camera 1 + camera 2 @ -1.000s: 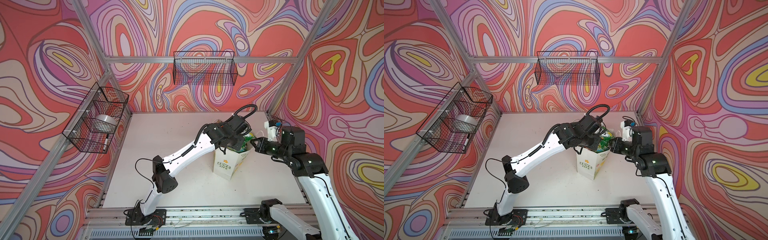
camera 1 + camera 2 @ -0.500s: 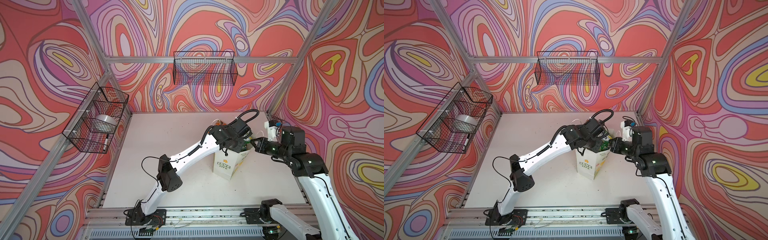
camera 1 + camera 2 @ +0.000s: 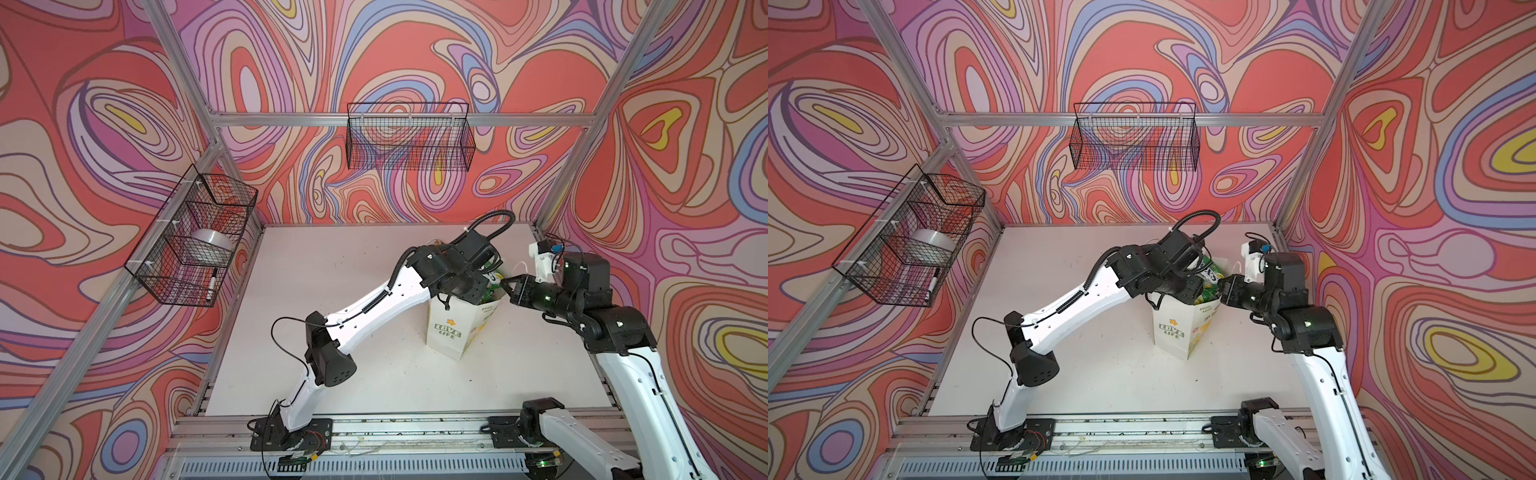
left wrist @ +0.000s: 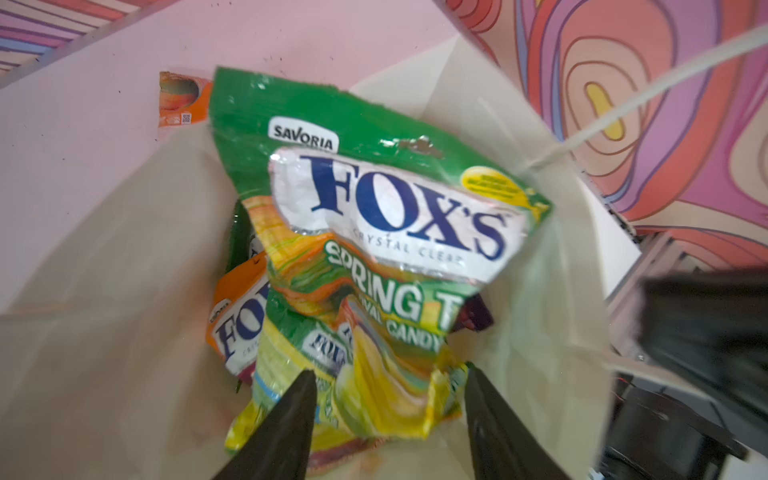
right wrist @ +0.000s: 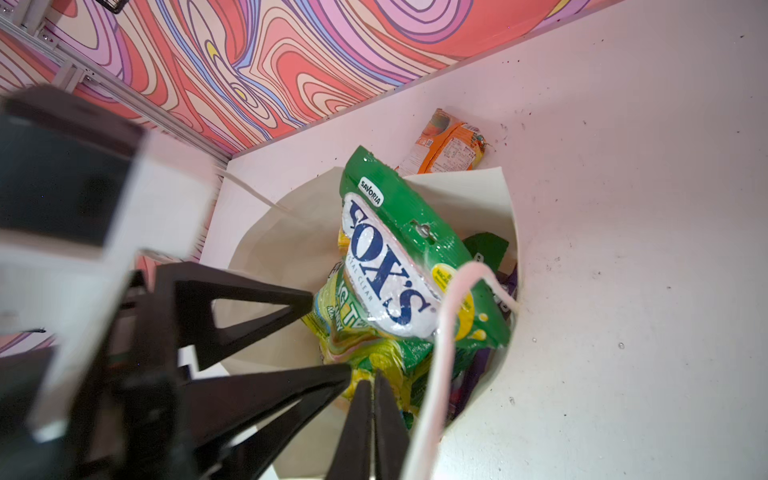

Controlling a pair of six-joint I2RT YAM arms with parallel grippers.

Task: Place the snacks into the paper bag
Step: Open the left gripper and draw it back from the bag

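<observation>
Two tapered fingers of the left gripper (image 4: 386, 372) are held spread above the mouth of the paper bag (image 3: 446, 332), with nothing pinched between them. Directly below them the crumpled lower end of a green-yellow FOX'S packet (image 4: 395, 216) is seen, its upper end propped against the bag's wall and poking over the rim. The right gripper (image 5: 372, 384) is pressed together at the bag's rim on the side toward the tabletop's right edge, beside a white cord handle (image 5: 440, 332) (whether paper is nipped between its fingers cannot be told). Under the top packet an orange packet (image 4: 237, 320) and a purple packet (image 4: 473, 316) are wedged, so most of the snacks are judged to be inside already. The bag is stood upright toward the right edge of the tabletop (image 3: 332, 270), about midway between its near and far edges. One orange-backed packet (image 5: 451, 143) is left flat on the tabletop just outside the bag. It is expected to be light, limp and slippery, with loose sweets shifting inside. A hold is best taken on a flat sealed end, where the film can be lifted off the surface, and the thin paper wall should be spared any push.
</observation>
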